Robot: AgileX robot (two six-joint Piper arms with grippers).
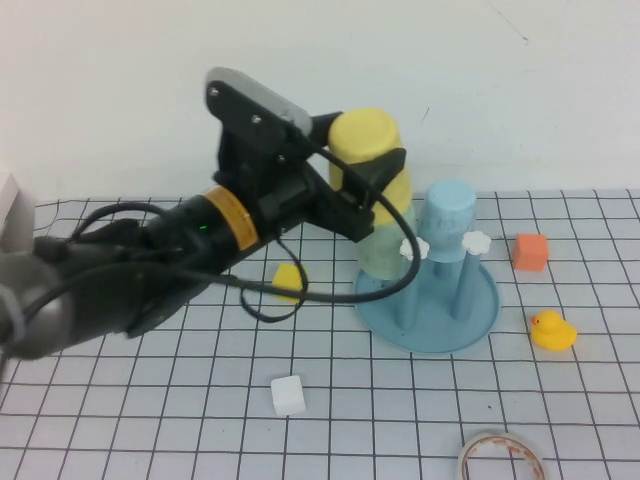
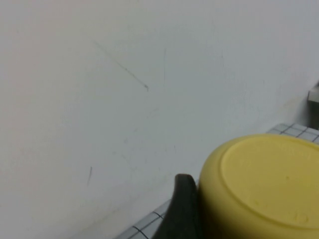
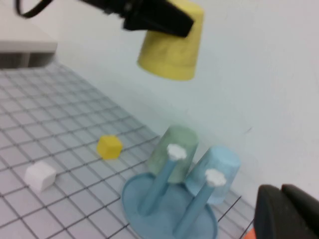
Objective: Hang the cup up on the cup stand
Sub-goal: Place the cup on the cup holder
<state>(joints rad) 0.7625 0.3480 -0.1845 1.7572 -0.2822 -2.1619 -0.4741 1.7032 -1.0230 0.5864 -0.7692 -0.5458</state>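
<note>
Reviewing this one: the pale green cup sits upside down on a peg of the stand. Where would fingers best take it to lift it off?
Grip the pale green cup across its side wall near the closed base, coming from above or the front-left. It is handleless, tapered, and its rim sits low on the cup stand. The light blue cup crowds its right.

A plain yellow plastic tumbler [image 1: 368,150] is held above a round blue dish-based cup stand [image 1: 430,305] whose blue pegs carry white flower-shaped caps. A pale green cup [image 1: 385,245] and a light blue cup [image 1: 448,215] are on it. The white tabletop [image 1: 150,420] has a dark grid. Right: an orange cube [image 1: 530,251], a yellow rubber duck [image 1: 551,330]. Near: a white cube [image 1: 287,395].
</note>
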